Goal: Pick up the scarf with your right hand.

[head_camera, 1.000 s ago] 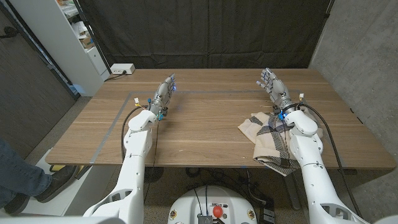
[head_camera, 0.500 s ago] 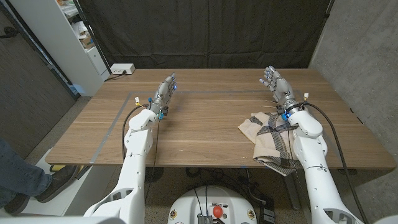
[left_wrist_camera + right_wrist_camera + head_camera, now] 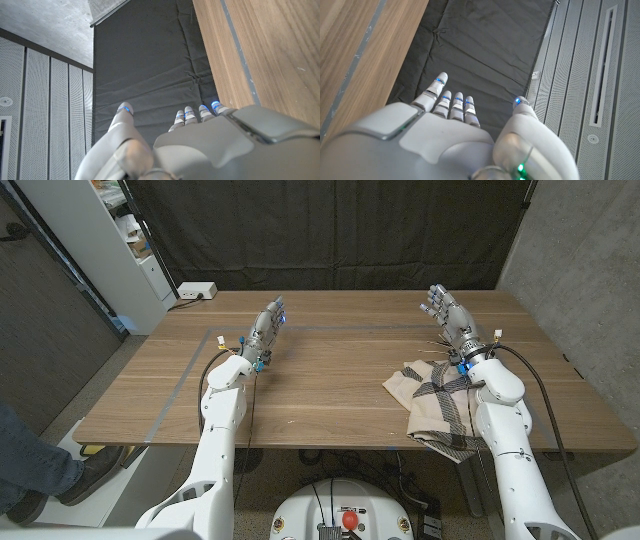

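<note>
Plaid scarf [image 3: 436, 405] x1 on table [image 3: 330, 380]; right hand [image 3: 446, 315] released, left hand [image 3: 266, 328] released too.

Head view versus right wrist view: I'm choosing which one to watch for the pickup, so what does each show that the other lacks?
Head view alone: the scarf, beige with dark stripes, lying on the table at its near edge, under the right forearm, plus the left robot hand. Right wrist view alone: a grey perforated wall panel. Both: the right robot hand, open and holding nothing, the wooden tabletop and the dark curtain.
</note>
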Controlling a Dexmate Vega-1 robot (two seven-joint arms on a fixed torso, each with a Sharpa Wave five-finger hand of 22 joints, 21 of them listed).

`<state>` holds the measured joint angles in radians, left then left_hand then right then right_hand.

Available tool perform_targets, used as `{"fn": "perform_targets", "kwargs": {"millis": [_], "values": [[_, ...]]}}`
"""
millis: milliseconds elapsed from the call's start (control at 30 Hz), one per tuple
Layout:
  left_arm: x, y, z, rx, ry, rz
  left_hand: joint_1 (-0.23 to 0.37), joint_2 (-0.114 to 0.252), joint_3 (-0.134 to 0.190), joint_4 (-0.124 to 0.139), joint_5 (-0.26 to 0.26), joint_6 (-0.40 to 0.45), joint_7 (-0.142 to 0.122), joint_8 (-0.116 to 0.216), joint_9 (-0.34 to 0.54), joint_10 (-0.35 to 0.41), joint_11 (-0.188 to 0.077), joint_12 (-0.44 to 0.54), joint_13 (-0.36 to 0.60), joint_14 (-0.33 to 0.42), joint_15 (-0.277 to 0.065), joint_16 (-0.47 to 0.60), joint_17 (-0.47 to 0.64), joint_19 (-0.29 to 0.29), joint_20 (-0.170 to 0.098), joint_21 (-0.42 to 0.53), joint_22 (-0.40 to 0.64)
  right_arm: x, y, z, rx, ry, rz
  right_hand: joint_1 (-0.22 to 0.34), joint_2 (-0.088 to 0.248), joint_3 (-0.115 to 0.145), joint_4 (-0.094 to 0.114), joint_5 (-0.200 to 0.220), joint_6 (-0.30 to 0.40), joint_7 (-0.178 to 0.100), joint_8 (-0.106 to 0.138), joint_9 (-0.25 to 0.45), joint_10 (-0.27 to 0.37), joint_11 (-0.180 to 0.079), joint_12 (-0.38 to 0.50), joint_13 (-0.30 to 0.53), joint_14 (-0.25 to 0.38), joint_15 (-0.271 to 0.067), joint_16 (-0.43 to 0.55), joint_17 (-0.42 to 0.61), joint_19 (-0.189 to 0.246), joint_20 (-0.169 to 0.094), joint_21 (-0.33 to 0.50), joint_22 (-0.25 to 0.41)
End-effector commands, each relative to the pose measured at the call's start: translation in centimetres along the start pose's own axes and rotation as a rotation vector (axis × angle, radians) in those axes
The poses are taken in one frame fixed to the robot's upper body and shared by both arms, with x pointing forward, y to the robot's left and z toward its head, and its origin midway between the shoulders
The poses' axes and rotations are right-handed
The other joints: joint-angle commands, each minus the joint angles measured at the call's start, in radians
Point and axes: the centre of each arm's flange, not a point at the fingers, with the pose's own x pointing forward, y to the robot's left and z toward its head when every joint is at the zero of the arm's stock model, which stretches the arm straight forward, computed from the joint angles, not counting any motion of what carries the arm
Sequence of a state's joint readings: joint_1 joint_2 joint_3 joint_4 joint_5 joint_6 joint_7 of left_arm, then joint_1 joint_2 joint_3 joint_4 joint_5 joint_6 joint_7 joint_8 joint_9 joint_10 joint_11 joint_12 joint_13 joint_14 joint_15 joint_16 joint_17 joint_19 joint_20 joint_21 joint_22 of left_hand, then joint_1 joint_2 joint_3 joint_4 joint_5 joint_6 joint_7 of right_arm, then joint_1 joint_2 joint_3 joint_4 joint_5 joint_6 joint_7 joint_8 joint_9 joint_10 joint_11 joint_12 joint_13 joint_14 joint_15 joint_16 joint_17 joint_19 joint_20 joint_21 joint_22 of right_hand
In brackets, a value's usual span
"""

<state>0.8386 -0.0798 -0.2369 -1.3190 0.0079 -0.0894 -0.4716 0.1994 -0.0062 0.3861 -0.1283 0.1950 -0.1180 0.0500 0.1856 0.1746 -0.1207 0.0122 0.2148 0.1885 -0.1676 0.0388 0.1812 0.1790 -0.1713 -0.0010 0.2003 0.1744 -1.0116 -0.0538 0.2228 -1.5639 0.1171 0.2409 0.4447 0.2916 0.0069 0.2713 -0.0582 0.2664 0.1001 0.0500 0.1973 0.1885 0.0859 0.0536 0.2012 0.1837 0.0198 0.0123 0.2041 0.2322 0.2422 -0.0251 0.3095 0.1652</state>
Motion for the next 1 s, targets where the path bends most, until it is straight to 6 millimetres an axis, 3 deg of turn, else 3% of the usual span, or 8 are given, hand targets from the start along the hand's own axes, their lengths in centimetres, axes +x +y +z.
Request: {"fn": "perform_targets", "kwargs": {"millis": [33, 1000], "values": [[0.1, -0.1, 0.2, 0.003, -0.006, -0.005, 0.001, 0.01, 0.005, -0.003, 0.0, 0.001, -0.002, 0.004, 0.004, -0.002, 0.002, 0.0, 0.003, -0.005, 0.007, 0.007, 0.002, -0.032, 0.007, -0.003, 0.006, -1.0, -0.3, 1.1, -0.023, -0.028, 0.006, 0.01, -0.003, 0.004, -0.006, 0.004, 0.007, -0.002, 0.004, 0.001, 0.005, 0.0, -0.001, 0.006, 0.009, -0.003, 0.007, 0.002, 0.008, 0.003, -0.007, 0.003], [0.1, -0.8, 0.5, 0.01, -0.007, -0.016, 0.0, 0.012, 0.003, -0.003, -0.001, 0.007, 0.0, 0.005, 0.004, -0.004, 0.006, -0.002, 0.004, -0.01, 0.009, 0.004, 0.002, -0.035, 0.007, -0.004, 0.006, -2.8, -1.2, 3.1, -0.103, -0.071, 0.0, 0.009, -0.003, 0.002, -0.012, 0.003, 0.031, -0.009, 0.011, 0.002, 0.032, 0.002, 0.006, 0.006, 0.025, -0.008, 0.011, -0.003, 0.011, 0.004, -0.025, 0.003]]}}
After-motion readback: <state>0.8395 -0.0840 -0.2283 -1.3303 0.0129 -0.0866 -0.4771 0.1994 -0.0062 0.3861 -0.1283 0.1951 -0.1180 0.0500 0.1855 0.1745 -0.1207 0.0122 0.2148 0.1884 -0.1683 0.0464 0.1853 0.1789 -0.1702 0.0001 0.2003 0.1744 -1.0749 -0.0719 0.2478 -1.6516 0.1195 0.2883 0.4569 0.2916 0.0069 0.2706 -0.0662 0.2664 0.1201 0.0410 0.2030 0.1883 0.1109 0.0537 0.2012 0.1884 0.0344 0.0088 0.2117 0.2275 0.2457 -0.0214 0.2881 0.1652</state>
